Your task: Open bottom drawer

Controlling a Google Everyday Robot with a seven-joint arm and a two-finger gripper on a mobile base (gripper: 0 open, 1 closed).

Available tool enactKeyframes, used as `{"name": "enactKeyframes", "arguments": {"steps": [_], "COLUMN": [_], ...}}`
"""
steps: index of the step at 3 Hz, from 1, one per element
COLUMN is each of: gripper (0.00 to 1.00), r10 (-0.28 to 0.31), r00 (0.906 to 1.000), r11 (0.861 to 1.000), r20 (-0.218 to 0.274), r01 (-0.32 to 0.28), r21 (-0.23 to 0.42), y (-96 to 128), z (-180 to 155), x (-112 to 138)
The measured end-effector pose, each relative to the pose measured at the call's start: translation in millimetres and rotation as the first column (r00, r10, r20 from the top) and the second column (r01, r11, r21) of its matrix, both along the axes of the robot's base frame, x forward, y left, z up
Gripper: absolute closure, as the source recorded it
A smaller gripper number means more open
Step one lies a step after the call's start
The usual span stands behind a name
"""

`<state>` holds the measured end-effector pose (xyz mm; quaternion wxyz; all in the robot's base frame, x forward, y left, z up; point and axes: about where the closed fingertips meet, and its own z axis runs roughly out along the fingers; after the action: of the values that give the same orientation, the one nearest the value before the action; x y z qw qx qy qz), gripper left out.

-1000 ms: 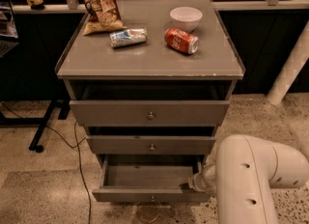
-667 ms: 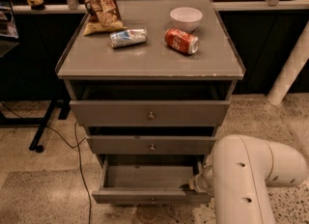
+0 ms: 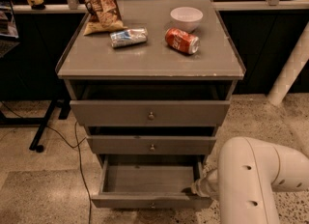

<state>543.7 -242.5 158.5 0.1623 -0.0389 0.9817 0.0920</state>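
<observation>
The bottom drawer (image 3: 150,201) is the lowest, slimmest grey front of three. It stands pulled out, its plain grey inside (image 3: 149,177) showing, with a small round knob at the centre of its front. My gripper (image 3: 197,188) is at the drawer's right front corner, just inside or against the front panel. It is mostly hidden behind my white arm (image 3: 256,184), which fills the lower right of the camera view.
The middle drawer (image 3: 152,145) and top drawer (image 3: 150,114) stick out slightly. On the cabinet top (image 3: 145,59) lie a chip bag (image 3: 99,3), a crushed silver can (image 3: 128,37), a red can (image 3: 182,40) and a white bowl (image 3: 186,16). A cable (image 3: 79,170) runs over the floor at the left.
Almost nothing. My arm has shifted very slightly beside the drawer; the bottom drawer is pulled out a little further than before.
</observation>
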Motion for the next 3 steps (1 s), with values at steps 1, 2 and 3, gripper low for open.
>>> {"name": "enactKeyframes", "arguments": {"steps": [1,2,3], "gripper": [1.0,1.0,1.0], "r10": [-0.008,-0.017,-0.017], "r00": [0.9999,0.9996,0.9996], "r11": [1.0,1.0,1.0], "r20": [-0.011,-0.021,-0.021], "r01": [0.008,0.017,0.017], "r21": [0.01,0.021,0.021], "y": [-1.5,-3.2,-1.3], "z": [0.0,-0.5,0.5], "x": [-7.2,-14.0,-14.1]}}
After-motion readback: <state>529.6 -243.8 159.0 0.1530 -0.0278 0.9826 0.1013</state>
